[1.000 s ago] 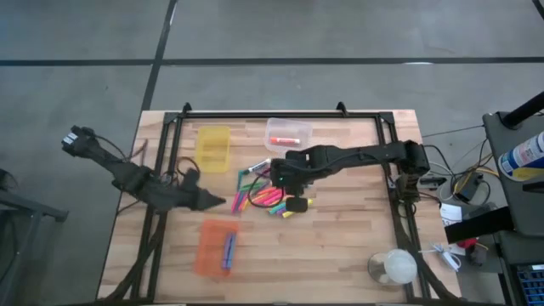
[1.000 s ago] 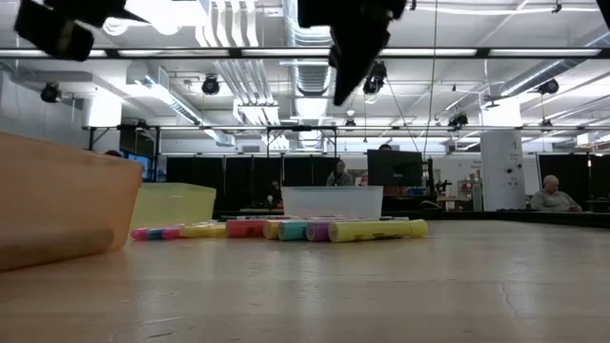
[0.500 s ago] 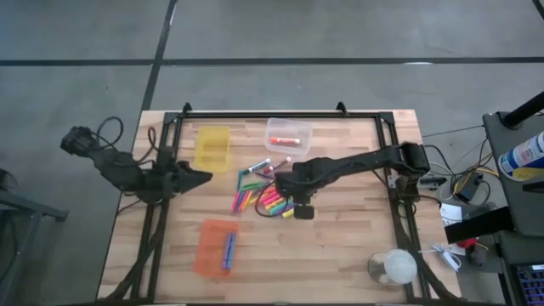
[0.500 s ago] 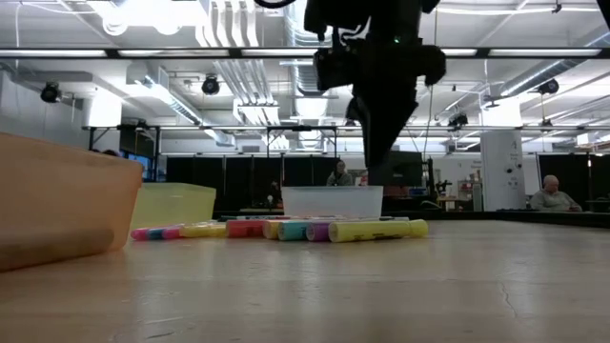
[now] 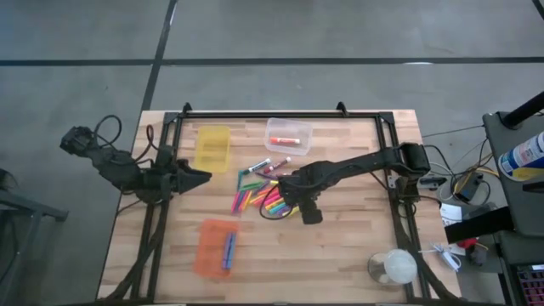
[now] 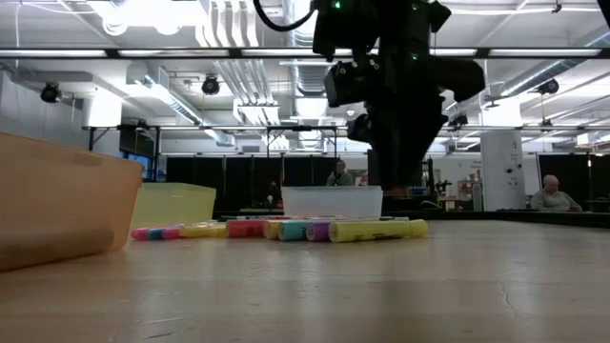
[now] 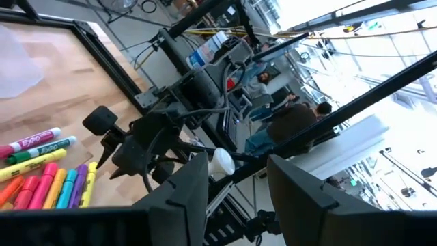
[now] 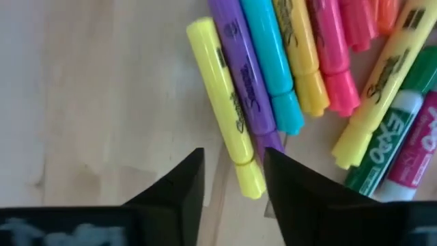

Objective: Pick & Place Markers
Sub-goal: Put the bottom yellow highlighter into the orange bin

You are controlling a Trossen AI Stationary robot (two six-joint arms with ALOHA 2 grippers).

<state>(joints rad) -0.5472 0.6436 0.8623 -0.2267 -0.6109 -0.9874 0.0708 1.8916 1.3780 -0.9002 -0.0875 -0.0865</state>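
Since a second ago my right hand (image 5: 299, 204) has dropped from above the pile to its near-right edge, and the left arm has risen at the tabletop's left edge. Right hand's fingers (image 8: 176, 186) are apart, nothing between them; in the right wrist view they straddle the capped end of a yellow highlighter marker (image 8: 225, 106), with a purple highlighter marker (image 8: 246, 75) touching it alongside, then cyan, orange-yellow and pink ones fanned out beside that. The loose pile of bright markers (image 5: 259, 191) lies mid-tabletop on the light wooden tabletop (image 5: 348, 246), just beside the right hand. One red marker (image 5: 286, 141) sits in the clear plastic bin (image 5: 289, 134) at the far side, two blue markers (image 5: 228, 249) in the orange plastic bin (image 5: 214, 247) at the near-left; the yellow plastic bin (image 5: 212, 148) is far-left of the pile. Left hand (image 5: 202, 178) hovers at the left frame rail, well apart from the pile, fingers (image 7: 300, 198) apart and holding nothing. Low view shows the marker row lying flat with the right arm coming down over its right end.
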